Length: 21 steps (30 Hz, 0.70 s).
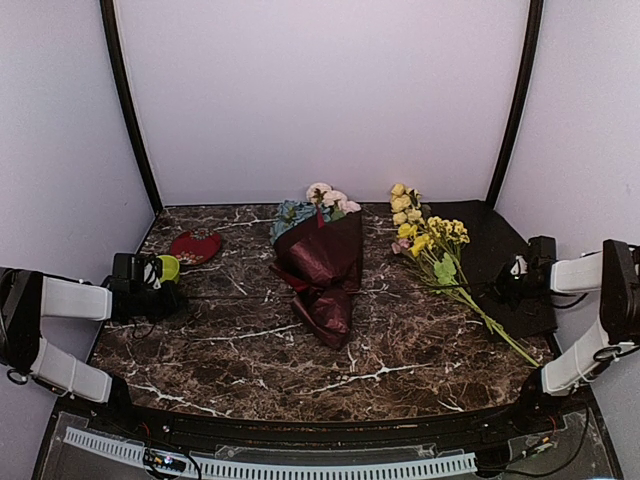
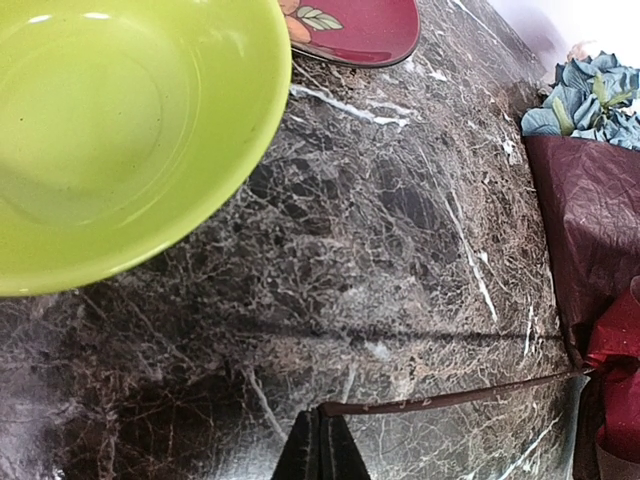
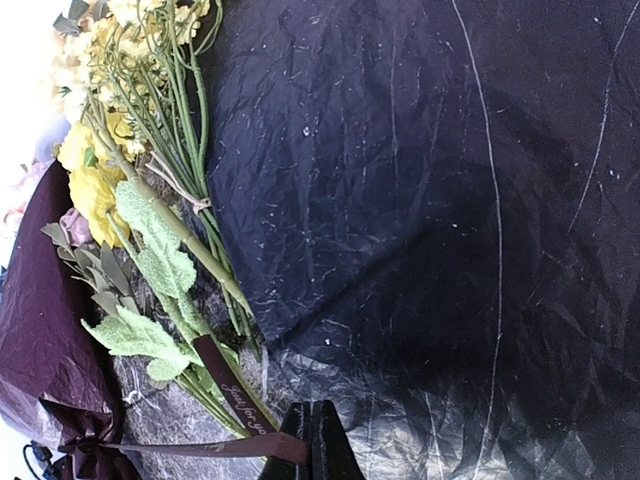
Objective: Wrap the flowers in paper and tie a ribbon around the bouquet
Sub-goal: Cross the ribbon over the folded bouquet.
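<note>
The bouquet [image 1: 322, 268] lies mid-table, blue, pink and white flowers [image 1: 318, 200] poking from crinkled burgundy paper [image 1: 330, 255] that narrows toward the near end. A thin dark ribbon [image 2: 450, 398] runs taut from the paper [image 2: 590, 220] to my left gripper [image 2: 322, 415], which is shut on its end. On the other side the ribbon [image 3: 190, 448] is knotted round the pinched paper [image 3: 40, 340], and my right gripper [image 3: 312, 408] is shut on that end. In the top view the left gripper [image 1: 178, 293] is far left and the right gripper [image 1: 503, 285] far right.
A lime green bowl [image 2: 120, 130] and a red heart-shaped dish [image 1: 195, 247] sit by the left arm. Yellow-blossomed stems [image 1: 435, 250] lie right of the bouquet, partly on a flat dark sheet [image 3: 430, 200] under the right gripper.
</note>
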Available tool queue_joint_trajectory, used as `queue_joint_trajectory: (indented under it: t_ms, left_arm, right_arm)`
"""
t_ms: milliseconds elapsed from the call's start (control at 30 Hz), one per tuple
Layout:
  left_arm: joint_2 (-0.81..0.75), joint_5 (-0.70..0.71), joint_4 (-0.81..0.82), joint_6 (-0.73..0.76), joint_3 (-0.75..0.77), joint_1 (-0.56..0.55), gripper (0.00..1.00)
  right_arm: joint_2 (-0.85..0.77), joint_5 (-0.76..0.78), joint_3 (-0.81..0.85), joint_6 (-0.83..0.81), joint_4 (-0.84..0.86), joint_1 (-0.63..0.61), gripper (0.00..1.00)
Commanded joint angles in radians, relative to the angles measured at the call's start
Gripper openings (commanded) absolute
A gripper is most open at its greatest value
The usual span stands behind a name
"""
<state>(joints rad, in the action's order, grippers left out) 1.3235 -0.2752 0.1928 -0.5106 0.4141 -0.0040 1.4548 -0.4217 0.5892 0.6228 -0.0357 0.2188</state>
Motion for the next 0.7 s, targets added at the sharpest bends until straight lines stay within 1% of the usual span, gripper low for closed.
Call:
queue_joint_trajectory:
  t_ms: [0, 33, 100, 200, 267, 367, 433, 533, 667]
  left_arm:
    - [-0.042, 0.267, -0.03, -0.007, -0.008, 0.088, 0.0]
    - [-0.057, 0.256, -0.031, 0.002, -0.002, 0.083, 0.0]
    - [-0.097, 0.252, -0.046, 0.013, 0.02, 0.047, 0.0]
    - [-0.159, 0.313, -0.074, 0.069, 0.093, -0.107, 0.0]
    - [-0.194, 0.327, -0.086, 0.127, 0.154, -0.213, 0.0]
    - [-0.246, 0.305, -0.077, 0.235, 0.248, -0.343, 0.0]
    - [-0.284, 0.259, -0.062, 0.303, 0.28, -0.418, 0.0]
    - [-0.335, 0.177, -0.036, 0.394, 0.306, -0.538, 0.0]
    - [-0.381, 0.148, -0.038, 0.522, 0.33, -0.733, 0.0]
  right_arm:
    - [-0.04, 0.224, 0.029, 0.002, 0.107, 0.089, 0.0]
    - [-0.053, 0.209, 0.033, -0.002, 0.11, 0.073, 0.0]
    - [-0.077, 0.212, 0.072, -0.033, 0.077, -0.01, 0.0]
    - [-0.105, 0.252, 0.171, -0.085, -0.003, -0.208, 0.0]
    - [-0.12, 0.235, 0.24, -0.118, -0.023, -0.331, 0.0]
    - [-0.117, 0.183, 0.361, -0.191, -0.081, -0.491, 0.0]
    - [-0.1, 0.152, 0.45, -0.259, -0.147, -0.588, 0.0]
    - [-0.093, 0.048, 0.552, -0.359, -0.219, -0.727, 0.0]
    - [-0.142, -0.069, 0.604, -0.458, -0.239, -0.892, 0.0]
